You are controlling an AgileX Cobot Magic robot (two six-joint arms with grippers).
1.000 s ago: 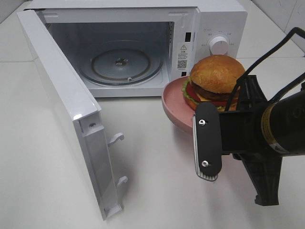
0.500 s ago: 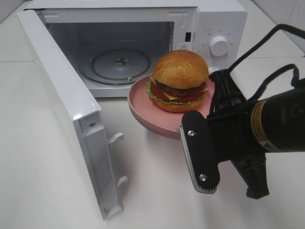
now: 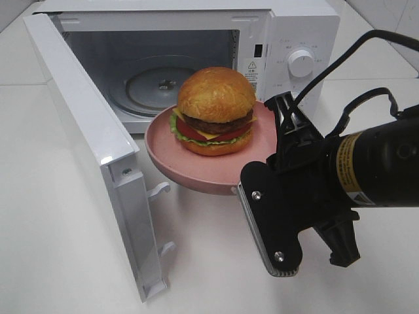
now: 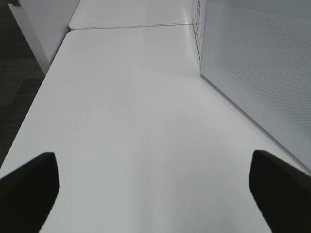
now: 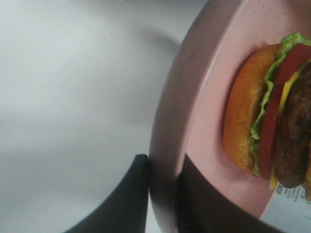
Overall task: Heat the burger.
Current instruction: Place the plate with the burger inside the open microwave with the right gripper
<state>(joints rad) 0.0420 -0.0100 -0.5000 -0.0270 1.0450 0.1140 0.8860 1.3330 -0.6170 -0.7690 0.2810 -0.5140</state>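
The burger (image 3: 215, 108), a golden bun with lettuce, tomato and a dark patty, sits on a round pink plate (image 3: 190, 171). My right gripper (image 3: 243, 188) is shut on the plate's near right rim and holds it level in the air, just in front of the open microwave (image 3: 302, 29). In the right wrist view, my right gripper (image 5: 163, 194) pinches the plate's rim (image 5: 170, 116), with the burger (image 5: 272, 121) beyond. My left gripper (image 4: 155, 187) is open and empty above bare table, beside the microwave's side wall (image 4: 262, 63). It is out of the exterior view.
The microwave door (image 3: 85, 131) stands swung open to the left, with its latch hooks (image 3: 160, 190) pointing at the plate. The glass turntable (image 3: 147, 88) lies inside the cavity. A round dial (image 3: 301, 63) is on the control panel. The white table (image 3: 72, 261) lies all around.
My right gripper has carried the plate and burger leftward and slightly up, from beside the control panel to in front of the microwave's opening. The door has not moved.
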